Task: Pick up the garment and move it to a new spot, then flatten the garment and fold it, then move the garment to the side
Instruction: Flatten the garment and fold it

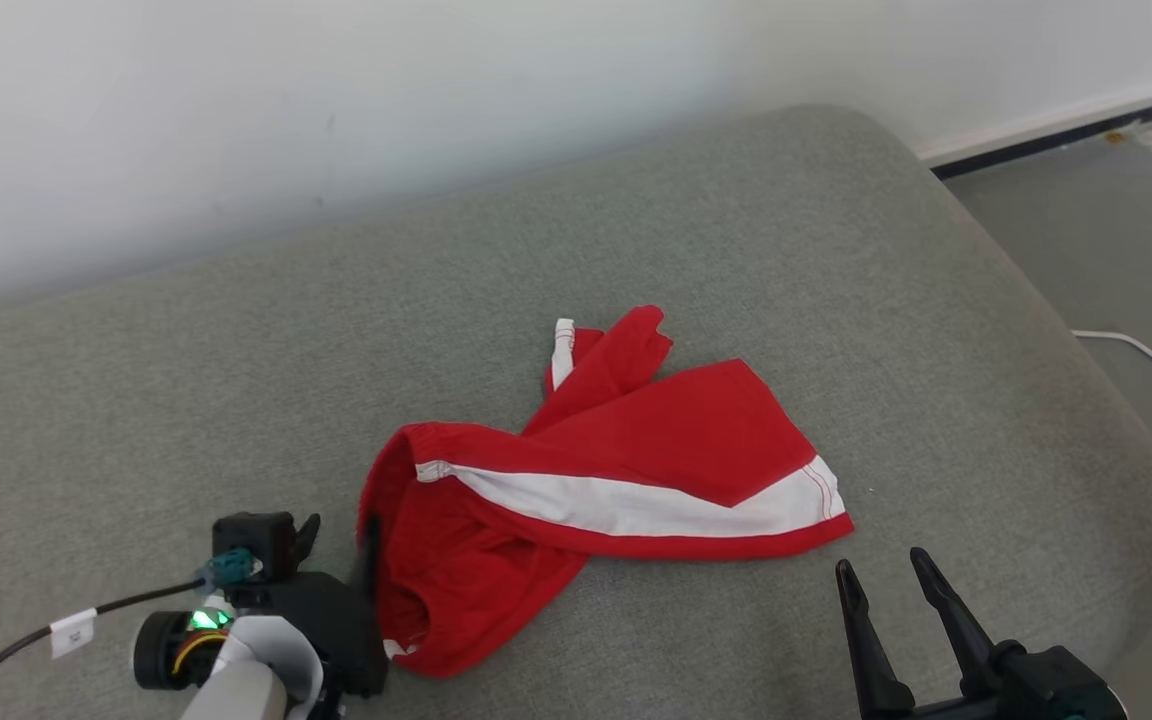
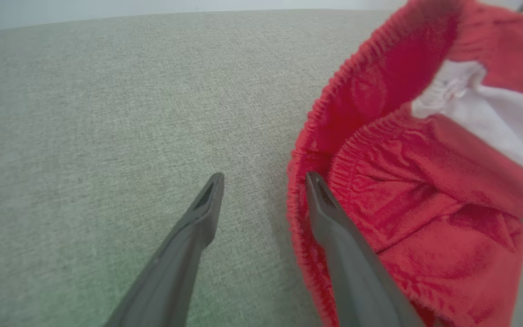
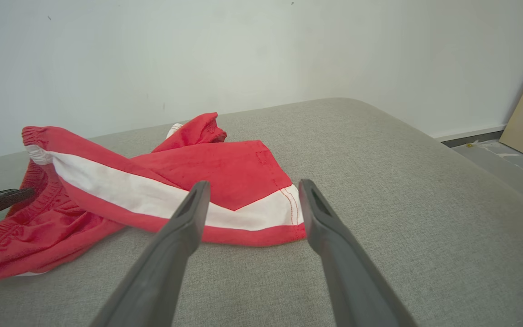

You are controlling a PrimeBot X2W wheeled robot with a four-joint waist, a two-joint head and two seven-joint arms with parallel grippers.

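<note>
I see the red garment [image 1: 636,450], shorts with a white stripe, lying crumpled near the middle of the grey cushion [image 1: 836,250], waistband toward my left and one leg hem toward my right. My left gripper [image 2: 263,179] is spread across the elastic waistband edge, with one finger over red fabric and the other over bare cushion, pinching nothing. My right gripper [image 1: 882,563] is spread too, empty, just short of the leg hem. A white cable [image 1: 1146,350] lies on the floor.
</note>
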